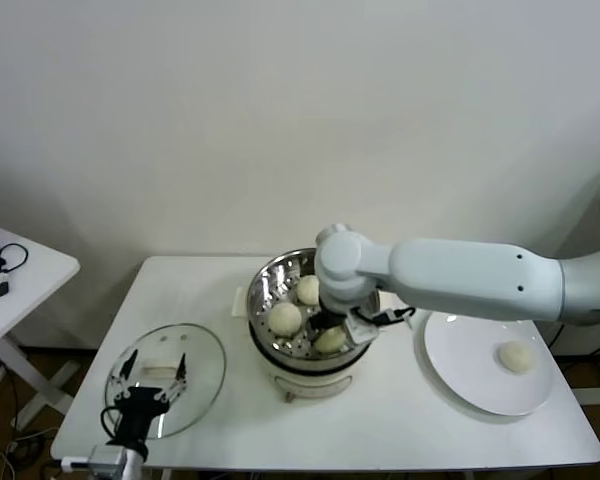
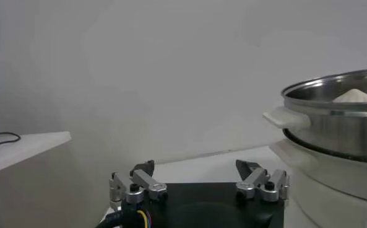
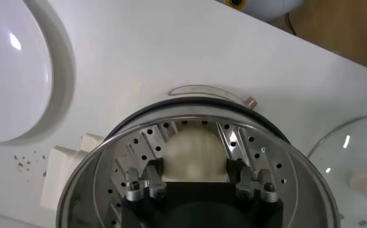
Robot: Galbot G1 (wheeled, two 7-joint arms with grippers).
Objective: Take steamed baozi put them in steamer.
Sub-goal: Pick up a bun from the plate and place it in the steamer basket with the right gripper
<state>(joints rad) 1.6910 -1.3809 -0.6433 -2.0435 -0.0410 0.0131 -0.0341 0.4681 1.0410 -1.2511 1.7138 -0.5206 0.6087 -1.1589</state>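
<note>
The right gripper (image 3: 194, 186) reaches into the steamer (image 1: 270, 275) — fingers spread around one baozi (image 3: 194, 155) (two others lie beside it) — a fourth on the right plate (image 1: 460, 375); the left gripper (image 2: 198, 186) hangs open over the lid (image 1: 205, 365).

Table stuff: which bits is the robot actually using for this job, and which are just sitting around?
In use:
- baozi in the steamer
- baozi on the plate
- white plate
- steamer
- right gripper, around a baozi in the steamer

Just sitting around:
- glass lid
- left gripper, idle over the lid
</note>
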